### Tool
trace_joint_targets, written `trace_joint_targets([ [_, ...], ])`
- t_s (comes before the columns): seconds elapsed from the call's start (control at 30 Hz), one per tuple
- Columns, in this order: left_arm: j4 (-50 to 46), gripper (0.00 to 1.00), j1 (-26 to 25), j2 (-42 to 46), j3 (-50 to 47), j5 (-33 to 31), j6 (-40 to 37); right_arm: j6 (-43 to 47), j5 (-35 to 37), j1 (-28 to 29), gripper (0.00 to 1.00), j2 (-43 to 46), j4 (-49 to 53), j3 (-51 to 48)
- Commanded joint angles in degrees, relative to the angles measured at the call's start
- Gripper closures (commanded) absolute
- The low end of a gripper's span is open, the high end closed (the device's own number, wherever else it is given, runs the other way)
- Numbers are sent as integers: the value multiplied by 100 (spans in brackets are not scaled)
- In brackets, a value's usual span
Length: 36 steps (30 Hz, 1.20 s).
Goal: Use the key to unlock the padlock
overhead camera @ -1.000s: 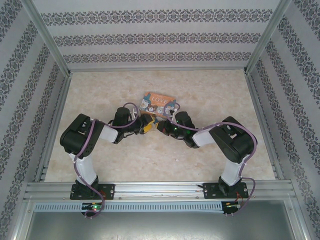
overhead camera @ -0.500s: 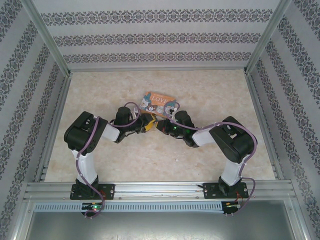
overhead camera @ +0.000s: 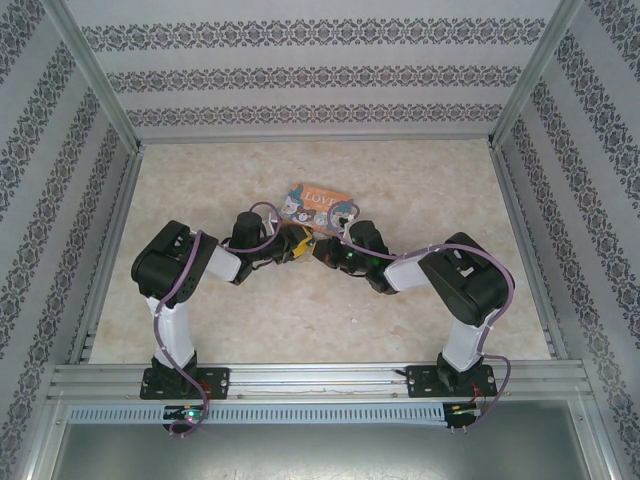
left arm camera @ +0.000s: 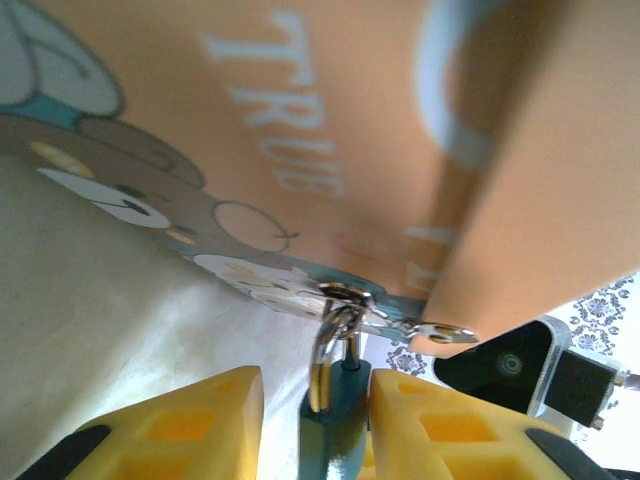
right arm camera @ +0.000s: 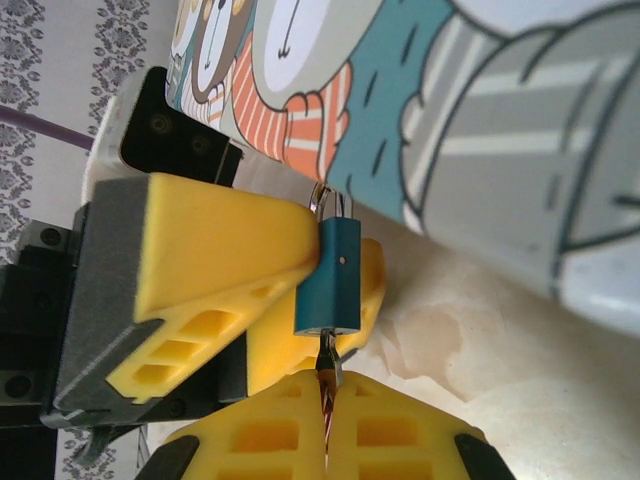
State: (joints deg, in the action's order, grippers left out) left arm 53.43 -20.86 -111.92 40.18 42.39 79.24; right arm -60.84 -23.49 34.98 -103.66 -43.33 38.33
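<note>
The padlock (right arm camera: 330, 275), teal-bodied with a thin silver shackle (left arm camera: 322, 360), hangs from the metal hasp (left arm camera: 345, 295) on the edge of the orange box (overhead camera: 318, 205), which lies near the middle of the surface (overhead camera: 420, 170). The left jaws are closing on the padlock's body, their yellow fingers (left arm camera: 190, 420) on either side of it but not yet pressing it, and the lock stands out from the box with its shackle looped through the hasp ring. In the right wrist view the same lock hangs with its bottom end toward the right jaws, which are pressed together on the key (right arm camera: 326, 372). Only a thin strip of the key's blade shows between those fingers (right arm camera: 250, 435), and its tip meets the bottom of the lock body. The shackle sits down in the body on both legs. From above, the two arms meet wrist to wrist just in front of the box.
</note>
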Motion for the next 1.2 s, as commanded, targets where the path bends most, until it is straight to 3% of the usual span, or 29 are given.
trace_joint_targets([
  [0.0,352,69,75,-85,121,195,47,-92,-111,-20,100,-66,-353,260],
  [0.53,-289,81,80,256,178,176,-369,-97,60,-18,100,44,-361,199],
  [0.97,-645,82,80,598,148,59,-531,385,226,-208,82,715,44,-208],
  [1.17,-780,83,81,762,138,8,-527,1022,343,-246,77,1303,894,-213],
])
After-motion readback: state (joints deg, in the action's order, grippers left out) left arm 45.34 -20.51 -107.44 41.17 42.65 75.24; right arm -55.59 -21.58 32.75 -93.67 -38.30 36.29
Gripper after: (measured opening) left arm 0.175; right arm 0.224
